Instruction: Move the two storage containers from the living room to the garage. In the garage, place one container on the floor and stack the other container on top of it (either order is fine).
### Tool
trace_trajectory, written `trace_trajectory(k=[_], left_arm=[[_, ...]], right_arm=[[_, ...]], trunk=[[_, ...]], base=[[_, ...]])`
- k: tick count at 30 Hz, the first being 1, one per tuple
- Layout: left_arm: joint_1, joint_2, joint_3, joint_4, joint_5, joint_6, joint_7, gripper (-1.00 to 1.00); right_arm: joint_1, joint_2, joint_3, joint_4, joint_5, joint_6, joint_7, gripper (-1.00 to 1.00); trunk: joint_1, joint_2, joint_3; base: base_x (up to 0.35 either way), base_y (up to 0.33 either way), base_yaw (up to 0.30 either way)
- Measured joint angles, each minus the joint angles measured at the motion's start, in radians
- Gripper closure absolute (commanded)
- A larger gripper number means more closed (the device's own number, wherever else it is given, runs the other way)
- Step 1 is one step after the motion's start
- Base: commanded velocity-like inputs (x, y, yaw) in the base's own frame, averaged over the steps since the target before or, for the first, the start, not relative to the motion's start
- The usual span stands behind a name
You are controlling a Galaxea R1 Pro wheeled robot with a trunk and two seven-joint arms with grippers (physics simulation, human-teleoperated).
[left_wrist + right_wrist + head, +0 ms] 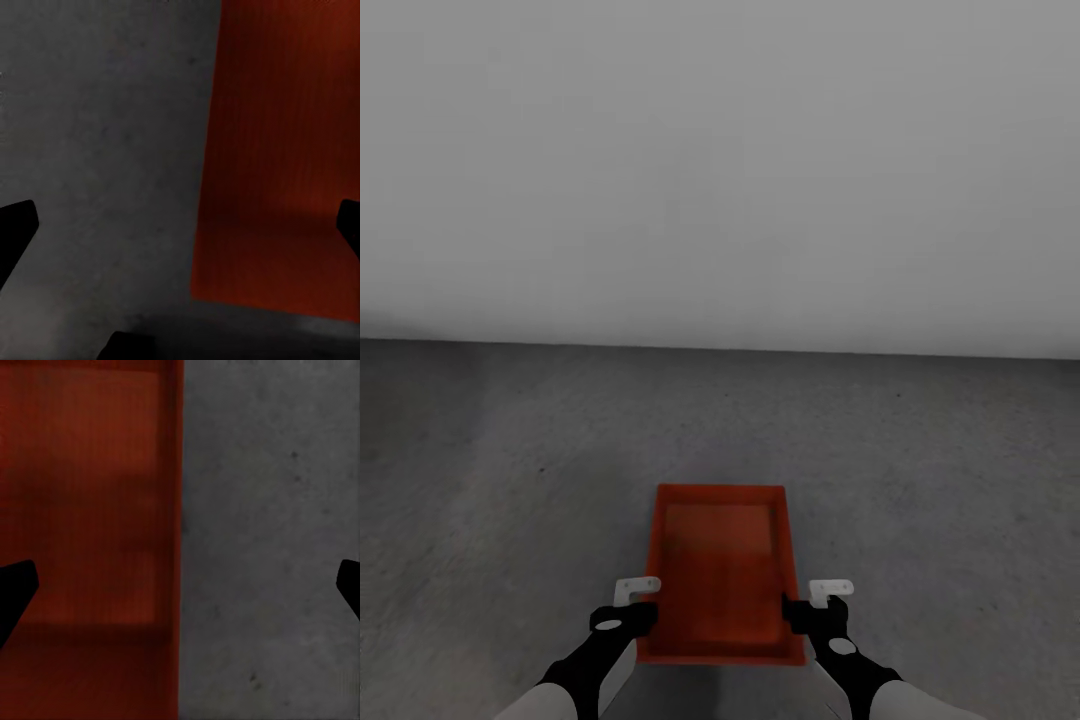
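An orange-red storage container (720, 570) lies on the dark grey concrete floor (510, 480) of the garage, just in front of me, with its open top up. My left gripper (641, 606) is at its left long wall and my right gripper (801, 608) at its right long wall. In the left wrist view the left gripper (184, 225) is open, its dark fingertips (16, 225) wide apart astride the container's edge (277, 165). In the right wrist view the right gripper (180, 585) is open as well, with the container wall (90, 510) between its fingers.
A plain pale grey wall (720, 170) rises a short way beyond the container. Mottled concrete stretches to both sides (960, 480).
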Motion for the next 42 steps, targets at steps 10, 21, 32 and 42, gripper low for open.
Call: trace_trajectory(k=[10, 21, 32, 42], left_arm=[[0.000, 0.000, 0.000, 0.000, 0.000, 0.000, 0.001, -1.00], [0.000, 0.000, 0.000, 0.000, 0.000, 0.000, 0.000, -1.00], [0.000, 0.000, 0.000, 0.000, 0.000, 0.000, 0.001, -1.00], [0.000, 0.000, 0.000, 0.000, 0.000, 0.000, 0.001, -1.00]], right_arm=[[0.000, 0.000, 0.000, 0.000, 0.000, 0.000, 0.000, -1.00], [0.000, 0.000, 0.000, 0.000, 0.000, 0.000, 0.000, -1.00], [0.000, 0.000, 0.000, 0.000, 0.000, 0.000, 0.000, -1.00], [0.000, 0.000, 0.000, 0.000, 0.000, 0.000, 0.000, -1.00]], trunk=[[-0.038, 0.070, 0.031], [-0.081, 0.147, 0.066], [-0.123, 0.224, 0.100], [-0.161, 0.294, 0.132]], base=[[0.000, 0.000, 0.000], [0.000, 0.000, 0.000], [0.000, 0.000, 0.000], [0.000, 0.000, 0.000]])
